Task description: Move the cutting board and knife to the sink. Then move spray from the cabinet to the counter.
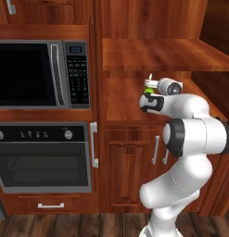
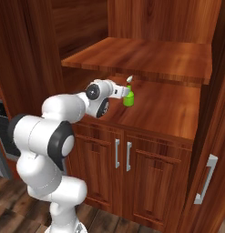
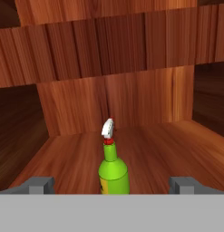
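- While a microwave [image 1: 39, 74] and oven [image 1: 41, 155] are seen beside the cabinet [image 1: 130, 152] in the left base view, the spray [image 2: 128, 98] is shown plainly in the right base view, upright on the niche shelf.
- Wide-apart fingertips [image 3: 41, 185] are seen flanking the bottle in the hand view; the gripper [image 3: 111, 186] holds nothing.

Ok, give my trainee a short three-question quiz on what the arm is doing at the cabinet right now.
1. True or false: the spray stands upright in the cabinet niche.
2. The gripper fingers are: A) shut on the bottle, B) open with the bottle between them, C) shut and empty.
3. Which appliance sits above the oven?

Key: 1 true; 2 B; 3 the microwave.
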### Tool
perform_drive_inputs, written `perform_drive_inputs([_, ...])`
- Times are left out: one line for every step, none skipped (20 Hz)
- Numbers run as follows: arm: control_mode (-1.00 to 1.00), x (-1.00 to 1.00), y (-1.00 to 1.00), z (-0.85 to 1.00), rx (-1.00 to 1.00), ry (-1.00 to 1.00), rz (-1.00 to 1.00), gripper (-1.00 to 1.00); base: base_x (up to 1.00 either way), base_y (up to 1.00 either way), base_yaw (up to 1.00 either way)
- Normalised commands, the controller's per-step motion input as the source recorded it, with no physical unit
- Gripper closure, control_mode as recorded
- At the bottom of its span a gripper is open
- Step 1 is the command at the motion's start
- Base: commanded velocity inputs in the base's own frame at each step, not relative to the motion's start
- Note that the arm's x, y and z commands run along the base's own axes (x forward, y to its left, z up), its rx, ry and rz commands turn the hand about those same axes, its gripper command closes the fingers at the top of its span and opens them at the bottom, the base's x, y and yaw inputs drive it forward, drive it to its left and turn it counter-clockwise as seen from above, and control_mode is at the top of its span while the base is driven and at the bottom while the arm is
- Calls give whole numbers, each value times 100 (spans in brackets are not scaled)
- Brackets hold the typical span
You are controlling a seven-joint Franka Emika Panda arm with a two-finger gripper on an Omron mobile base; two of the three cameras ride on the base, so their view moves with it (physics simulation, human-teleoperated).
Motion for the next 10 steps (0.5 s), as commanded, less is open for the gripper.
perform_drive_inputs([-100,11,0,-9,0,0,0,-100,0,0,0])
perform_drive_inputs([-100,11,0,-11,0,0,0,-100,0,0,0])
perform_drive_inputs([-100,10,0,-13,0,0,0,-100,0,0,0])
perform_drive_inputs([-100,7,0,-13,0,0,0,-100,0,0,0])
perform_drive_inputs([-100,7,0,-13,0,0,0,-100,0,0,0])
perform_drive_inputs([-100,5,0,-16,0,0,0,-100,0,0,0])
perform_drive_inputs([-100,3,0,-19,0,0,0,-100,0,0,0])
perform_drive_inputs([-100,1,0,-22,-1,0,0,-100,0,0,0])
perform_drive_inputs([-100,0,0,-19,-1,0,0,-100,0,0,0])
perform_drive_inputs([-100,1,0,-16,0,0,0,-100,0,0,0])
